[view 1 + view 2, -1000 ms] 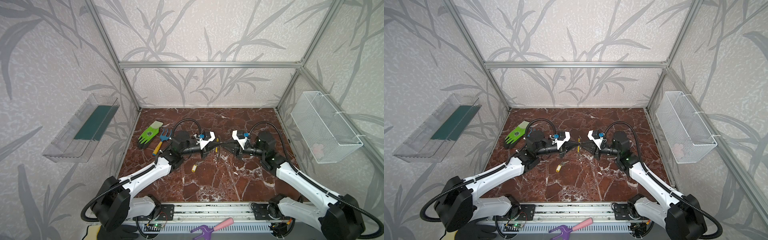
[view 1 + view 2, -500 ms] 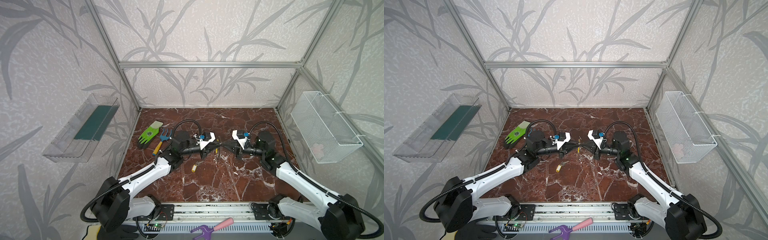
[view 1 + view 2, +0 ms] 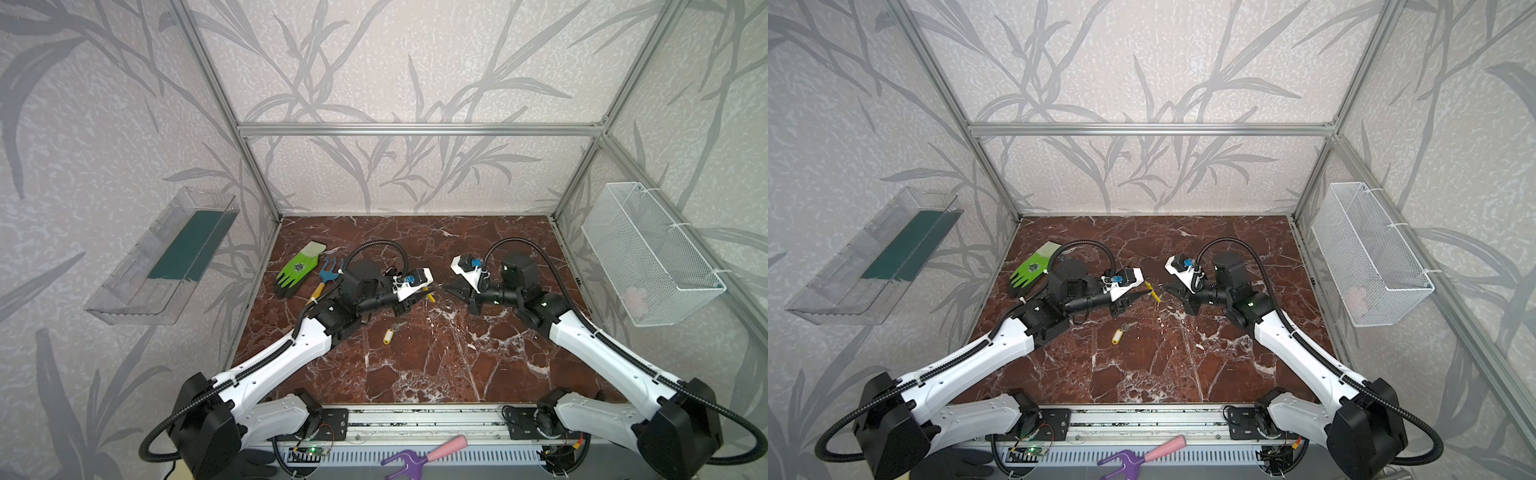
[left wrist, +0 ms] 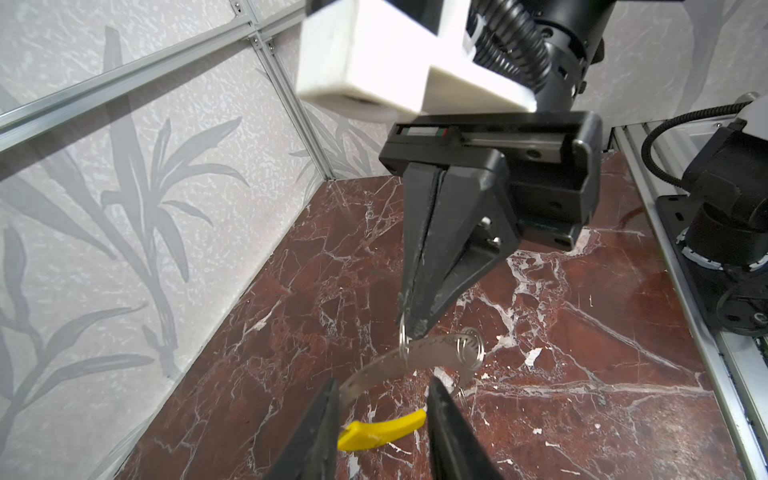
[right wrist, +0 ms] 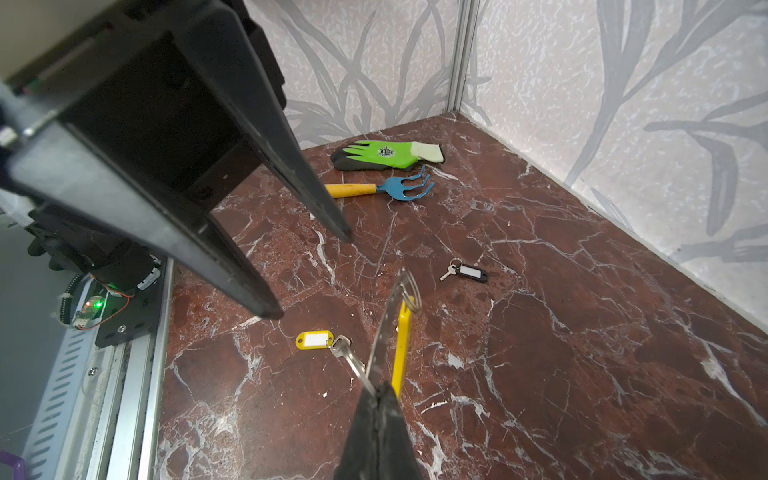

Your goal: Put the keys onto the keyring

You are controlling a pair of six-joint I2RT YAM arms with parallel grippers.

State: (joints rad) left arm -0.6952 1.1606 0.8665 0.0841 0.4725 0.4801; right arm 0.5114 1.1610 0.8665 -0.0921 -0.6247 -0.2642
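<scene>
Keyring (image 4: 386, 368): thin grey band with a yellow segment, held above mid-table, barely legible in both top views. Right gripper (image 4: 415, 328) clamped on it; left gripper (image 4: 382, 384) parted, near it. Yellow-tagged key (image 5: 316, 340), black-fob key (image 5: 465, 272): lying on marble (image 5: 582, 332).

Two small metal keys are counted on the dark red marbled surface (image 3: 415, 365): one key with a yellow oblong plastic tag (image 5: 314, 340) and one key with a black plastic tag (image 5: 467, 273). One keyring (image 5: 388, 320), a thin grey metal loop with a yellow curved segment, is counted. One green and black work glove (image 3: 296, 272), one blue hand rake with a yellow handle (image 5: 399, 189) and one purple hand fork with a pink handle (image 3: 405, 459) are counted. Two black end effectors are counted: the left end effector (image 5: 309, 274) and the right end effector (image 4: 415, 326). One clear plastic wall tray (image 3: 166, 262) and one white wire basket (image 3: 648, 257) are counted
</scene>
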